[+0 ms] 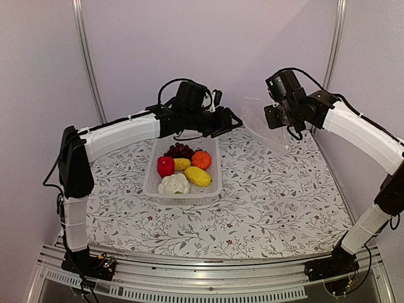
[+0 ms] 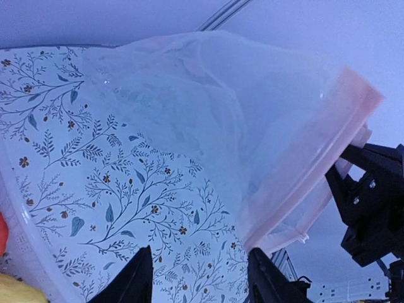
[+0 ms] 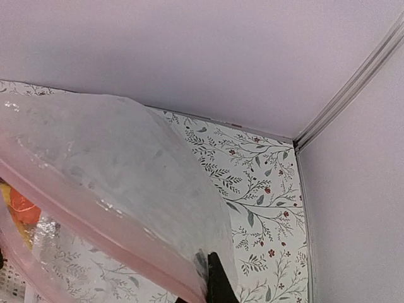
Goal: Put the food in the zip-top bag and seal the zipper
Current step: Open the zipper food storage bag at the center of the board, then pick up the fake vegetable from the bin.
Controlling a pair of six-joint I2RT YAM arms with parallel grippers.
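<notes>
Right pincer (image 3: 205,278) clamps zip-top bag (image 2: 208,126); left pincer (image 2: 199,278) spread, empty

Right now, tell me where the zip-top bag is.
Top view: the zip-top bag hangs over the far side of the table, pinched by the right gripper, just right of the open left gripper and the basket.

**Soft, Cool Light With a Lilac Cast**

Illumination was diffuse and even, tinting the walls (image 1: 208,44) violet. Only a faint shadow lay beneath the basket (image 1: 183,201). The zip-top bag (image 2: 208,113) looked milky, with small glints, in both wrist views. The left gripper (image 2: 199,252) appeared as dark, soft-edged silhouettes.
</notes>
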